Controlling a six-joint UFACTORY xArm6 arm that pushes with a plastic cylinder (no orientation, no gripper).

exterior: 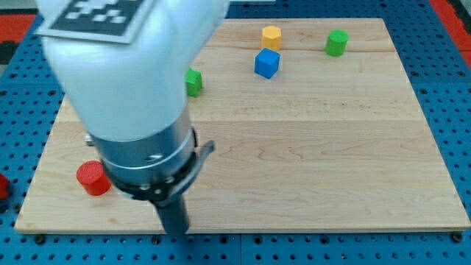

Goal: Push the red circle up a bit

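Observation:
The red circle (93, 178) lies near the board's bottom left corner, partly behind the arm's dark collar. My tip (175, 231) is at the lower end of the dark rod, near the board's bottom edge, to the right of and slightly below the red circle, apart from it. The big white arm body hides much of the board's left part.
A green block (193, 82) peeks out beside the arm at the upper left. A yellow hexagon (271, 35), a blue cube (267, 63) and a green cylinder (336, 43) stand near the top. The wooden board (316, 162) lies on a blue pegboard.

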